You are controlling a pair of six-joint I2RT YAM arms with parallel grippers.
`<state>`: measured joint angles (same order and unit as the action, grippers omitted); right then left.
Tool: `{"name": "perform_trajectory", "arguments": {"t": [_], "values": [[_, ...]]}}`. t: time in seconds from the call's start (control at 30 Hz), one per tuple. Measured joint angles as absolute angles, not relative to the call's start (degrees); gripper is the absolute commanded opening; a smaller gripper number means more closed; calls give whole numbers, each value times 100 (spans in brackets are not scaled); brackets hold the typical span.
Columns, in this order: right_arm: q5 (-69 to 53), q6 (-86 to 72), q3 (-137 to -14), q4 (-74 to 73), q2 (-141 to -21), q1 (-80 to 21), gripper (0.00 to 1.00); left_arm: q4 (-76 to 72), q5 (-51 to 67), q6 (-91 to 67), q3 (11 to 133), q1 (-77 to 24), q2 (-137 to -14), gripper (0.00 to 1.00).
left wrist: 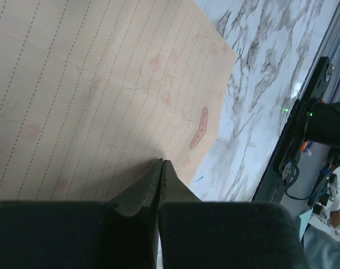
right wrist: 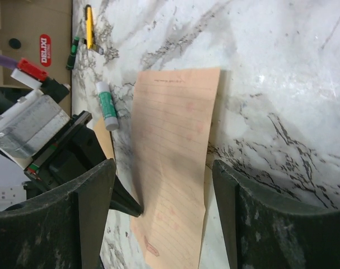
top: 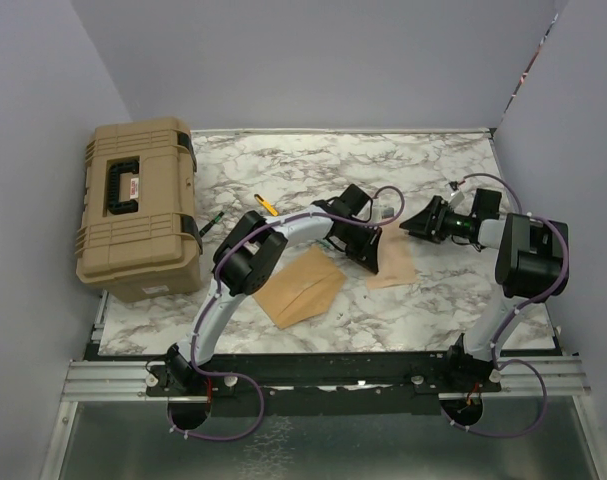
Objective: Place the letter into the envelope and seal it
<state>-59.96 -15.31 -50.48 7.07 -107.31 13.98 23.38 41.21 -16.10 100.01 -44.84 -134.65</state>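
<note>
Clenching the left jaws at one edge of the letter (right wrist: pixel 175 145), unclear whether pinching or only pressing. Holding the right jaws spread wide above it. Lying on the table (top: pixel 433 170) near the envelope (top: pixel 298 285), not yet inside. Risking a slip or buckle of the thin sheet, then a jam at the envelope's mouth.

From above, your left gripper (top: pixel 373 262) covers the letter's (top: pixel 396 262) left edge, and the left arm (top: pixel 283 238) hides part of the envelope (top: pixel 301 287). At the left wrist the letter runs off the top and left edges, and its red mark (left wrist: pixel 199 129) is too blurred to read.
</note>
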Motion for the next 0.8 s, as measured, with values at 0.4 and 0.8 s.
{"name": "perform_trajectory", "arguments": {"t": [0.4, 0.8], "values": [[-5658, -1651, -5133, 580, -10818, 1170, 68, 2801, 4370, -1190, 10051, -4421, -13461, 0], [-5594, -1627, -5192, -43, -10766, 972, 61, 2941, 4348, -1125, 10106, -4421, -13463, 0]]}}
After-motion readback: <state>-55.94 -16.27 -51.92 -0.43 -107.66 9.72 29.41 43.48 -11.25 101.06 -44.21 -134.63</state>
